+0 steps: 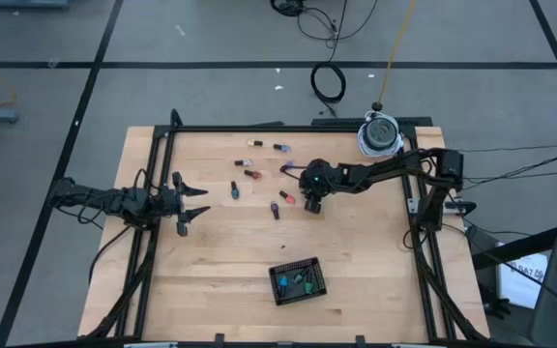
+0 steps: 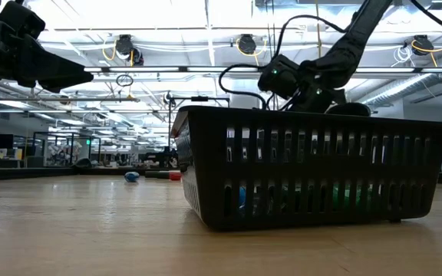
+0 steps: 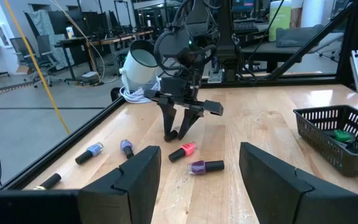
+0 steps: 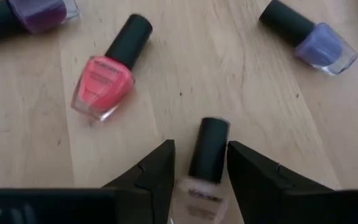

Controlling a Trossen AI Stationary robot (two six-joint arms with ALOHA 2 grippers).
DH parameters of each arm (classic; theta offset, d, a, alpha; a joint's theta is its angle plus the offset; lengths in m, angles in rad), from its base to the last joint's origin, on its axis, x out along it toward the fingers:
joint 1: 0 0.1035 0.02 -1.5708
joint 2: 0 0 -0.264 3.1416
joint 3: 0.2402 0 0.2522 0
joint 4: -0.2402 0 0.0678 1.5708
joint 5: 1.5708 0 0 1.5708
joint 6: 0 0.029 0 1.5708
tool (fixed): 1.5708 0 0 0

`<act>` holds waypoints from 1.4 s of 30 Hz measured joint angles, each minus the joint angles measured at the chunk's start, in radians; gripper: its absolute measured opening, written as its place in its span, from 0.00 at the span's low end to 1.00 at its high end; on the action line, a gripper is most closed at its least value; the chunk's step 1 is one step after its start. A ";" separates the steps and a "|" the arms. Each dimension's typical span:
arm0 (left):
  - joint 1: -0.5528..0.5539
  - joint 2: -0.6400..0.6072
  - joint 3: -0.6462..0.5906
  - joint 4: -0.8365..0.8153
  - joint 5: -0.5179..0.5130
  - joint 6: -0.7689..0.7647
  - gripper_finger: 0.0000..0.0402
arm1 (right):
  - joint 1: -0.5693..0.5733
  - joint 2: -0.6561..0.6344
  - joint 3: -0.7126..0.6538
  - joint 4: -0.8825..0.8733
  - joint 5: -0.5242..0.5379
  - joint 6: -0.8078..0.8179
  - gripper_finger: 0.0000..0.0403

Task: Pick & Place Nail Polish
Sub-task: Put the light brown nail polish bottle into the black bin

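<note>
We are seeing nail polish bottles (image 1: 252, 175) lying across the table's (image 1: 211, 261) far half, the basket (image 1: 298, 280) sitting nearer.

a light wooden table (image 1: 220, 251) carries scattered nail polish bottles (image 1: 252, 175) and a black basket (image 1: 298, 280).

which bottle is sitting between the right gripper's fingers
The pale, near-clear bottle with the black cap, lying between the right gripper fingers. The coral-pink bottle and the lavender one lie clear of them, farther off on the table.
</note>
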 joint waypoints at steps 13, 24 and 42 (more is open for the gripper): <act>0.000 0.000 0.000 0.000 0.000 0.000 0.53 | 0.000 0.099 0.003 0.034 0.003 -0.002 0.13; 0.000 0.000 0.000 0.000 0.000 0.000 0.53 | 0.000 0.035 -0.001 0.028 0.006 0.025 0.34; 0.000 0.000 0.000 0.000 0.000 0.000 0.53 | 0.006 0.024 0.002 -0.046 0.073 0.028 0.45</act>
